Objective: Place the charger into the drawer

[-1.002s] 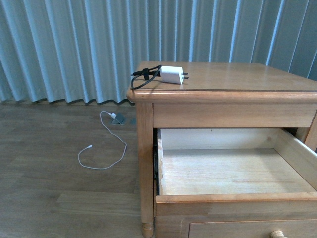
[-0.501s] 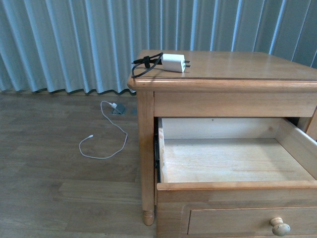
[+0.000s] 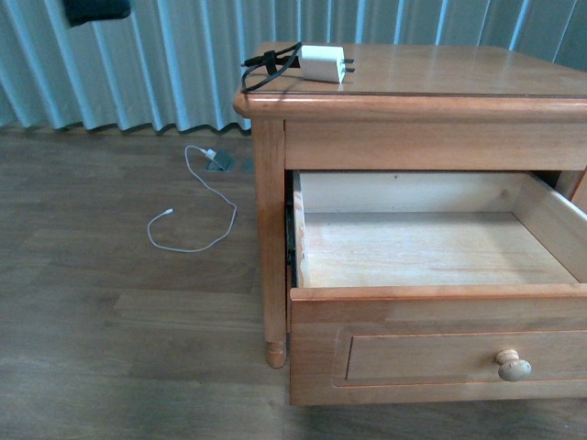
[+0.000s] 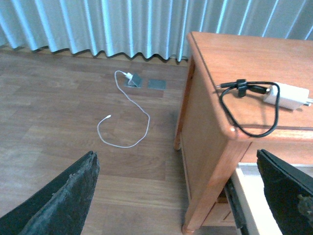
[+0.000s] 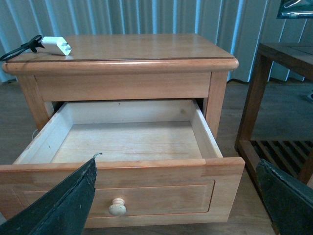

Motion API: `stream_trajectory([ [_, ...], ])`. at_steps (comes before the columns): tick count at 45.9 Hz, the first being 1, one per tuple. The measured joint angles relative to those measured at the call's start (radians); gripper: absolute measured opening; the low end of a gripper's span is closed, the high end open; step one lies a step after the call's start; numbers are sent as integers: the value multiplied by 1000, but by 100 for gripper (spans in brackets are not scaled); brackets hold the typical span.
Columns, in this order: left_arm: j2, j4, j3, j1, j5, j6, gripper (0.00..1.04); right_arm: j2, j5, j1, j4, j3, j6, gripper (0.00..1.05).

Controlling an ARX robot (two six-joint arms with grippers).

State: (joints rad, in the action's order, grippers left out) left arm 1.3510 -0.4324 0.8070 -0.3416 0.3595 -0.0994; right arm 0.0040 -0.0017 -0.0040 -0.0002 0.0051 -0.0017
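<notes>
Front view: small white plug-block charger with looped black cord, on honey wooden desk top, left corner | wooden drawer pulled out, bare | changed: dark arm piece entered top-left, so reach likely beginning | left claw, right claw both spread, empty.

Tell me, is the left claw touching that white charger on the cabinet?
Apart. The left wrist view shows the charger lying alone on the cabinet top, with the left claw open and well clear of it.
</notes>
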Motion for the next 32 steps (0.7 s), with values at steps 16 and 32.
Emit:
stream_trajectory([
  [16,345,2,351,-61,-57,11,99,0,0,0,0,0,0,96],
  [32,603,9,595,-88,-84,-29,99,0,0,0,0,0,0,96],
])
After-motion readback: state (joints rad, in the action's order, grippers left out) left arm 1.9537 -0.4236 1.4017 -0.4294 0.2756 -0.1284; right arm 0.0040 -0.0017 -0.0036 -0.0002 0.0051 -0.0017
